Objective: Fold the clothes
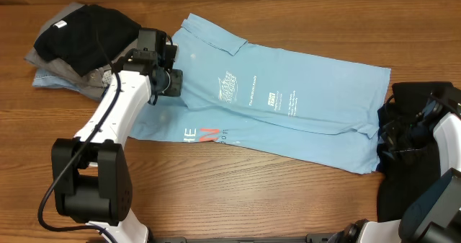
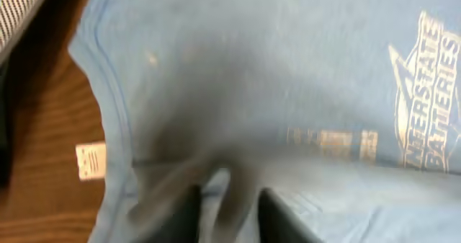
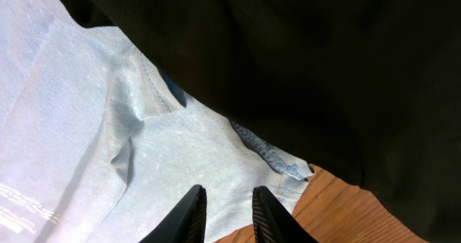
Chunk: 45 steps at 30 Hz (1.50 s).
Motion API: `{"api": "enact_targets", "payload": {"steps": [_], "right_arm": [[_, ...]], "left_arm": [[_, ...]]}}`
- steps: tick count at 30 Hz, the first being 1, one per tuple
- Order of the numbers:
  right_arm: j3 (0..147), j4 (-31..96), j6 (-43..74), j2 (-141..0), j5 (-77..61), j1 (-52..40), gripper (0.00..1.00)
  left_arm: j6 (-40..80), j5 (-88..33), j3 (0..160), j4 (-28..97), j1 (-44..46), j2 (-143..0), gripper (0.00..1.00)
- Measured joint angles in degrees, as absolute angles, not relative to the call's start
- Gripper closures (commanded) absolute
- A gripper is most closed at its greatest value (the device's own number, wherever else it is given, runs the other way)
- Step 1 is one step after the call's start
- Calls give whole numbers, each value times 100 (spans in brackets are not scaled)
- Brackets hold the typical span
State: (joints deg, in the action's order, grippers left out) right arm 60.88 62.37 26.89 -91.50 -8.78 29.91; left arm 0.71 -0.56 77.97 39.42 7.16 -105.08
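Observation:
A light sky-blue T-shirt [image 1: 288, 91] lies folded lengthwise across the wooden table [image 1: 252, 207], white logos and orange-red lettering facing up. My left gripper [image 1: 171, 81] hovers at its left collar end. In the left wrist view, which is blurred, the left gripper [image 2: 230, 214] has its fingers apart, with a raised ridge of the T-shirt [image 2: 288, 77] between them. My right gripper [image 1: 389, 136] is at the shirt's right end. Seen from the right wrist, the right gripper [image 3: 229, 207] is open, empty, just above the T-shirt's [image 3: 144, 149] hem corner.
A black garment [image 1: 86, 34] tops a pile of grey and striped clothes [image 1: 54, 77] at the back left. Another black garment [image 1: 414, 106] lies bunched at the right edge, overhanging the shirt's end [image 3: 288, 55]. A white label [image 2: 90, 160] shows by the collar.

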Motion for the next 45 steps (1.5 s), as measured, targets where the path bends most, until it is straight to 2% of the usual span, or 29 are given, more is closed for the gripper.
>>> {"api": "enact_targets", "payload": {"steps": [6,8,9,13,16,23,29,31,33,36,38,41,45], "right_arm": [[6088,6147,2668,-9150,-961,2991,68],[6088,6034,2552,-9150,-1173,2985,65],[6088,5975,2456,-9150,-1297,2974,60],[6062,5631,2169,-9150,-1693,2705,57],[5931,5315,2104,-9150,-1804,2355,56],[5203,4464,2644,-9150,-1896,1973,58],[4890,3719,3079,-9150,-1925,1973,66],[4856,3454,3157,-9150,-1927,1973,65],[4818,3221,3214,-9150,-1929,1973,56],[4772,3140,3319,-9150,-1907,1973,57],[4748,3140,3382,-9159,-1900,1973,59],[4744,3103,3479,-9258,-1896,1973,83],[4713,2794,3573,-9393,-1990,1973,95]], "left_arm": [[150,-56,7793,3942,716,-10514,33],[152,-58,7791,4219,716,-10514,33],[152,-54,7791,4300,716,-10514,37],[154,-34,7723,5441,716,-10514,37],[200,10,7531,5599,716,-10525,36],[412,211,6547,4834,628,-10536,36],[454,123,6106,4274,327,-10484,36],[454,113,6045,4204,285,-10442,36],[454,110,6025,4187,237,-10427,37],[451,108,6025,4187,134,-10425,37],[454,108,6025,4187,71,-10425,37],[451,108,6025,4189,19,-10425,37],[451,108,6025,4193,12,-10425,36]]}}
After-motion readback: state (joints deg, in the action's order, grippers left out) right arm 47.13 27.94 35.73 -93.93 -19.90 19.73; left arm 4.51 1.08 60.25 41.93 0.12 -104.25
